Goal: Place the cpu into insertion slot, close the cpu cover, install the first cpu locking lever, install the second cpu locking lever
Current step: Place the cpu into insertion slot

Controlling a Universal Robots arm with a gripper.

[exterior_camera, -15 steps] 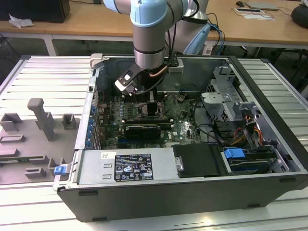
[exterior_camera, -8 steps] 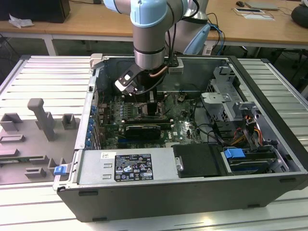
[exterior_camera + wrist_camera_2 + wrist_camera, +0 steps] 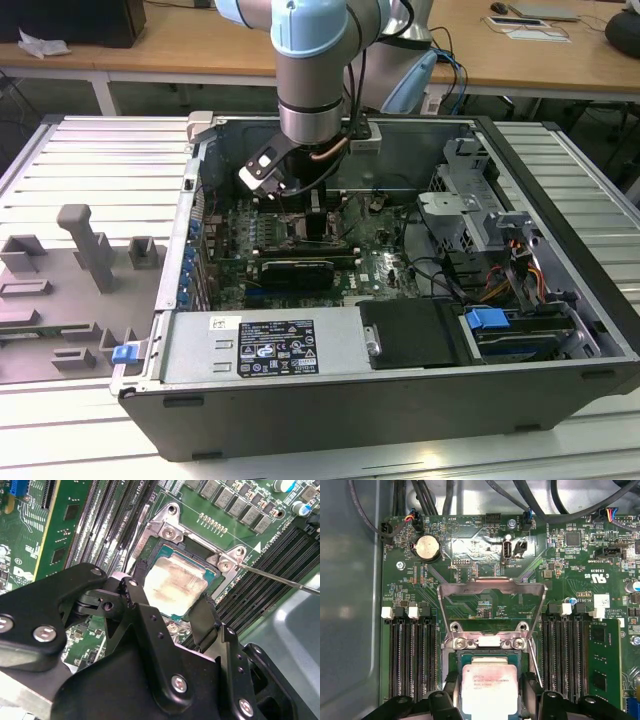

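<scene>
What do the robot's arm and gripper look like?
The arm is a thick silver-grey tube with pale blue caps at its joints, and black cables run by its wrist. The gripper is matte black, built from angular, hinged metal links fastened with round silver screw heads.

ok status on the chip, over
End effector low at the chip. Chip looks seated in the socket. Cover up, open. Nothing else across it.
</scene>
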